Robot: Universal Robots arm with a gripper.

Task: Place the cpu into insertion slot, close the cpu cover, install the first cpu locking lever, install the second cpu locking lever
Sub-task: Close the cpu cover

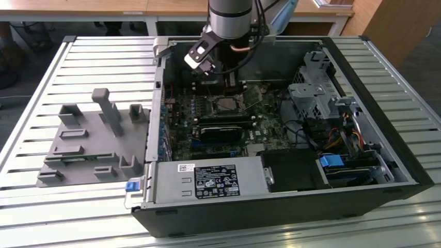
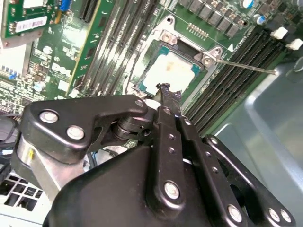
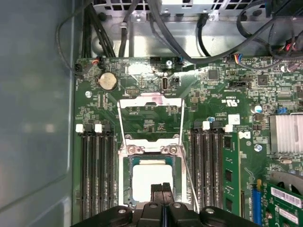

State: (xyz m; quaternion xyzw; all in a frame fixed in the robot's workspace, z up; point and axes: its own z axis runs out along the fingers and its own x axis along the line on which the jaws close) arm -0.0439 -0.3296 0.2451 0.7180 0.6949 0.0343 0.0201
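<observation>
Right over the insertion slot is where my gripper hangs. The fingertips are pressed together with nothing between them, and the tips sit just above one edge of the cpu. The chip is already seated in the slot, dull silver top facing up, and it looks square to the black frame in both wrist views.

The cpu cover isn't down yet. It's flipped open off the slot on the side away from my fingertips, and you can see green motherboard through its window. Can't tell how steeply it's tilted, honestly.

One thin locking lever is loose, a bare wire rod running along the slot, between it and the nearest memory slots. There's another bank of memory slots on the opposite side of the slot.

In the exterior view my arm comes straight down into the open computer case, with the gripper ending just above the slot.
</observation>
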